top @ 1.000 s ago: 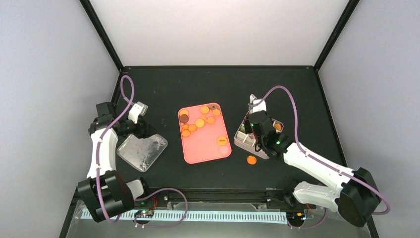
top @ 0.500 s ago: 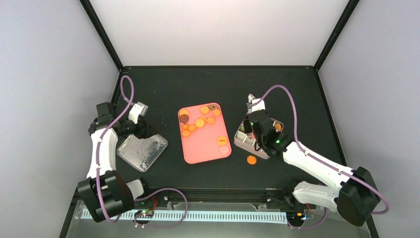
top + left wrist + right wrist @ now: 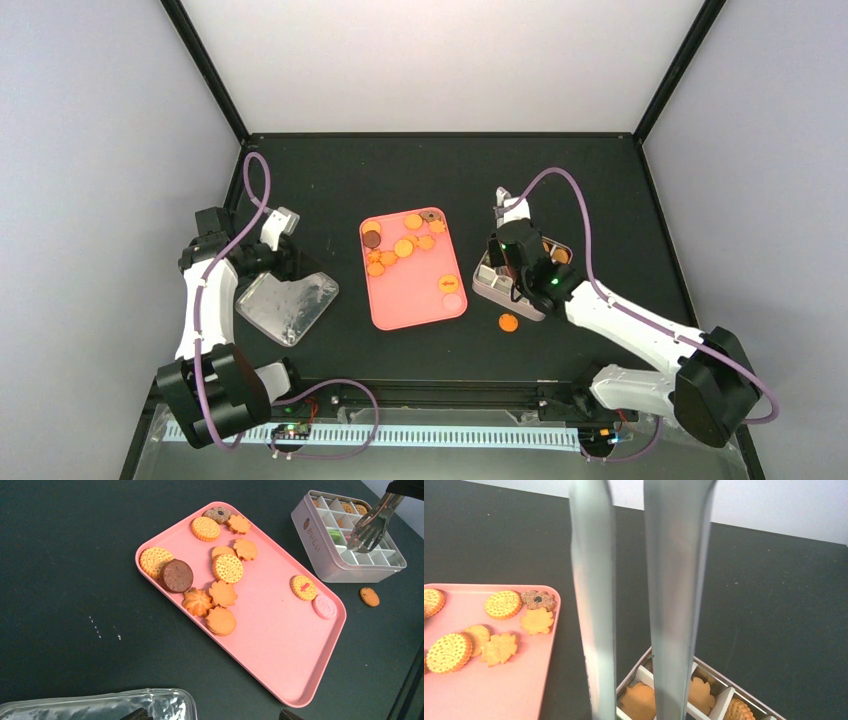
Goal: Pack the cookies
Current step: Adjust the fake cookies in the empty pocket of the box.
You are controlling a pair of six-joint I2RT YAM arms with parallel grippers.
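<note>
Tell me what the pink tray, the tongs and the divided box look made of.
The pink tray: likely plastic, matte, uniformly coloured with moulded rounded rim. The tongs: metal, silvery and reflective. The divided box: probably plastic, pale grey walls, thin white dividers.

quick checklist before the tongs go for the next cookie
1. tongs gripped by right gripper: ok
2. tong tips empty, over the box: ok
3. free cells in the box: ok, several show empty
4. cookies left on the pink tray: ok, about a dozen
5. none dropped: not ok, stray cookie lies outside, beside the box
6. lid off and out of the path: ok, far left of the tray
</note>
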